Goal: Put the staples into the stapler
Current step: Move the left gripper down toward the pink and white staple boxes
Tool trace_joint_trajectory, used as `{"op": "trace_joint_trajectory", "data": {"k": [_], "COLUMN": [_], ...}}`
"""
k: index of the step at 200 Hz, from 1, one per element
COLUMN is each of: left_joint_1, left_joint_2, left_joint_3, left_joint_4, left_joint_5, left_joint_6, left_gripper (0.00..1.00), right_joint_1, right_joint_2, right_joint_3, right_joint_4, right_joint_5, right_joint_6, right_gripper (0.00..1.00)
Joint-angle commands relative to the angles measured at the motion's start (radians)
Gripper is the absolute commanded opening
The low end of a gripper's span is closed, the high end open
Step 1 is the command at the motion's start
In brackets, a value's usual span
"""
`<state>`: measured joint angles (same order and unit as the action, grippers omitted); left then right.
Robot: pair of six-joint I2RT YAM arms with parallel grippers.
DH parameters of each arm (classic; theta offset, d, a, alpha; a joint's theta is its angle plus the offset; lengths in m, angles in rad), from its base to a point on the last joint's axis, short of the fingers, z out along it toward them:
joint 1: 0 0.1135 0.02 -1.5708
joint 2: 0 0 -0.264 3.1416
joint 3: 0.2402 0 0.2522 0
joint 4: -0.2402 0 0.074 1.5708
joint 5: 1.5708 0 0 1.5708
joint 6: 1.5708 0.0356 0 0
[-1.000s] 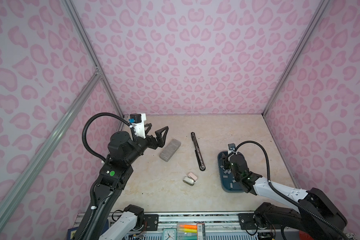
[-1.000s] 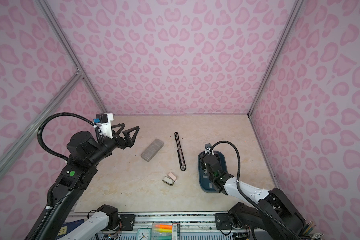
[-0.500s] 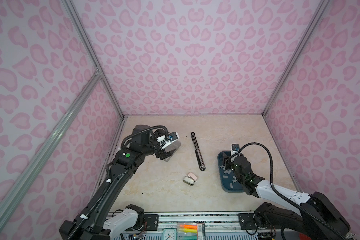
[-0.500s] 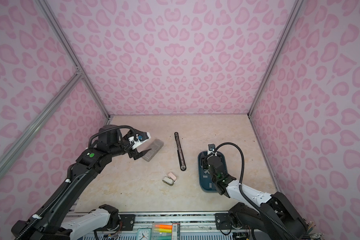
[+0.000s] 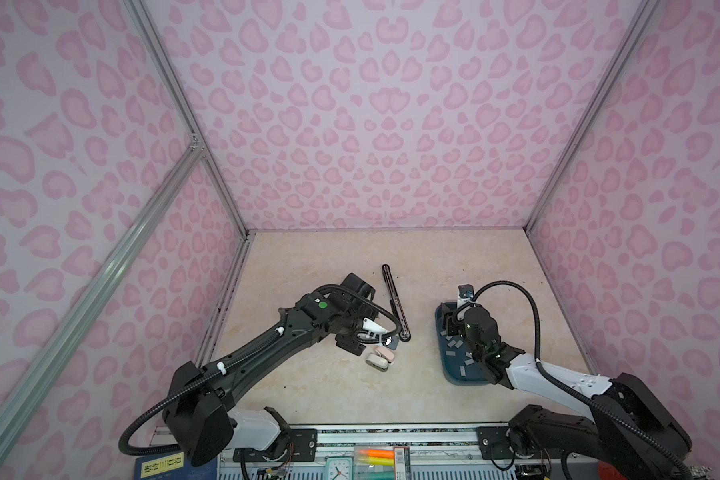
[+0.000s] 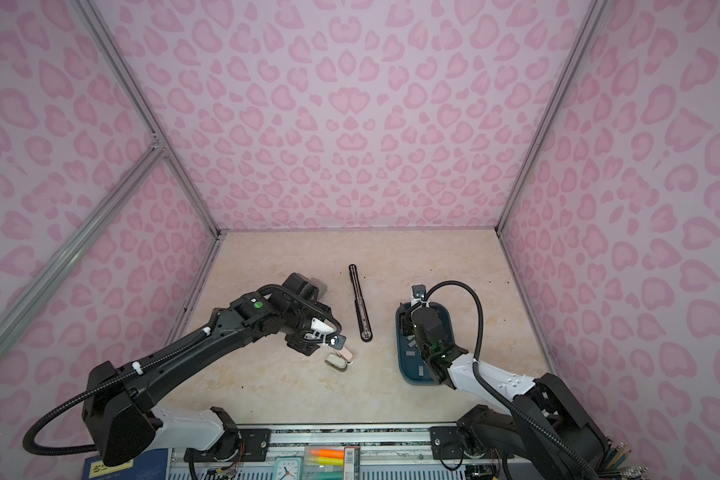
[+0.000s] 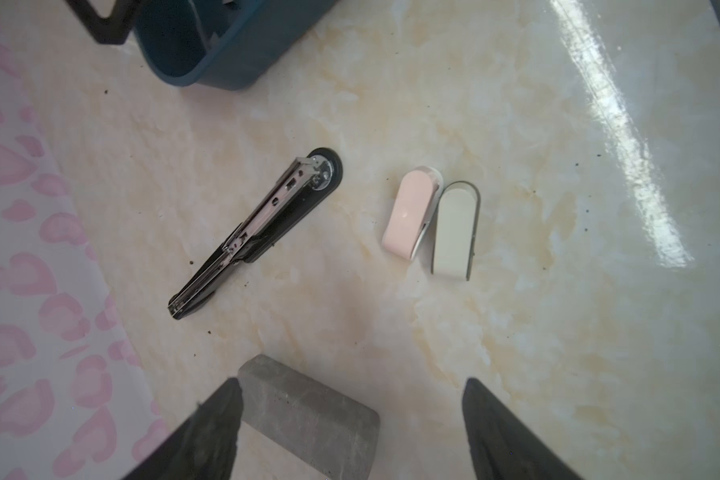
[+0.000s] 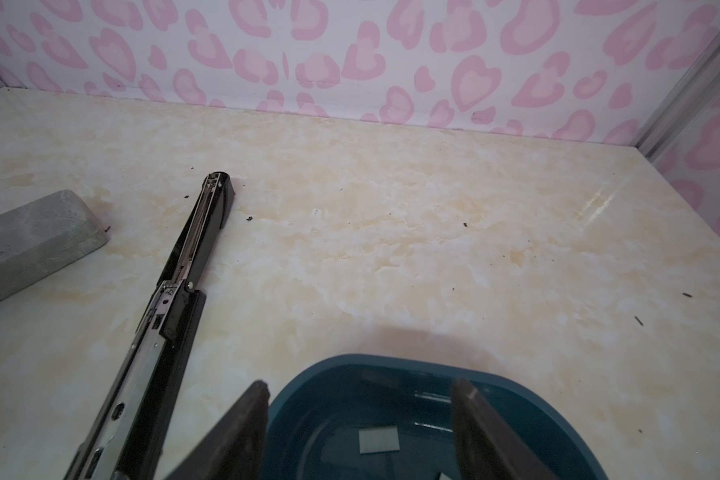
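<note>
The staples [image 8: 378,440] lie loose in the blue tray [image 8: 391,365]; count unclear. The stapler [image 7: 262,224] lies opened flat nearby on the cream marble-look table [image 5: 329,257]. Both right gripper [image 8: 359,384] and left gripper [image 7: 350,384] stand spread, empty. Pink heart-print walls [image 5: 371,124] enclose it.

The walls [image 5: 371,124] are pale lilac strewn with pink heart-like blotches, and the table [image 5: 454,257] is cream with tan marbling and dark specks. The stapler [image 7: 262,224] is black with a shiny silver rail, the tray [image 8: 350,360] dark teal, the staples [image 8: 378,440] silver-grey. The block [image 7: 308,411] is speckled grey, beside a pale pink piece [image 7: 410,214] and an off-white piece [image 7: 454,230] edged grey.
</note>
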<state>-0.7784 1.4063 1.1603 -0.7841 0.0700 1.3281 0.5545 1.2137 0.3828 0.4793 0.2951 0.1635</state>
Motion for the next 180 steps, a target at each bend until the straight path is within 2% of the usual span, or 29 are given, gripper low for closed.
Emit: {"op": "trace_joint_trajectory", "data": {"k": [1, 31, 55, 89, 112, 137, 180], "left_joint_1": [-0.029, -0.057, -0.074, -0.096, -0.117, -0.133, -0.156], "left_joint_2": [0.055, 0.123, 0.147, 0.193, 0.245, 0.316, 0.396], "left_joint_3": [0.048, 0.068, 0.059, 0.089, 0.115, 0.178, 0.283], "left_joint_4": [-0.049, -0.06, -0.07, -0.089, -0.11, -0.12, -0.133], "left_joint_5": [-0.133, -0.187, -0.187, -0.2, -0.208, -0.223, -0.197], "left_joint_6": [0.003, 0.002, 0.035, 0.021, 0.022, -0.022, -0.104], "left_gripper": [0.81, 0.75, 0.71, 0.65, 0.64, 0.57, 0.56], "right_joint_1": [0.001, 0.0, 0.0, 0.0, 0.001, 0.001, 0.003], "right_joint_2": [0.003, -0.006, -0.015, -0.01, 0.0, 0.003, 0.004], "right_joint_3": [0.002, -0.008, -0.015, -0.012, -0.004, -0.002, -0.002], "right_joint_4": [0.002, 0.008, 0.014, 0.015, 0.008, 0.008, 0.008], "right_joint_5": [0.003, -0.001, -0.001, -0.004, -0.007, -0.008, -0.011], "right_joint_6": [-0.004, -0.003, -0.002, -0.004, -0.006, -0.007, -0.007], "right_gripper": [0.69, 0.69, 0.69, 0.69, 0.69, 0.69, 0.69]}}
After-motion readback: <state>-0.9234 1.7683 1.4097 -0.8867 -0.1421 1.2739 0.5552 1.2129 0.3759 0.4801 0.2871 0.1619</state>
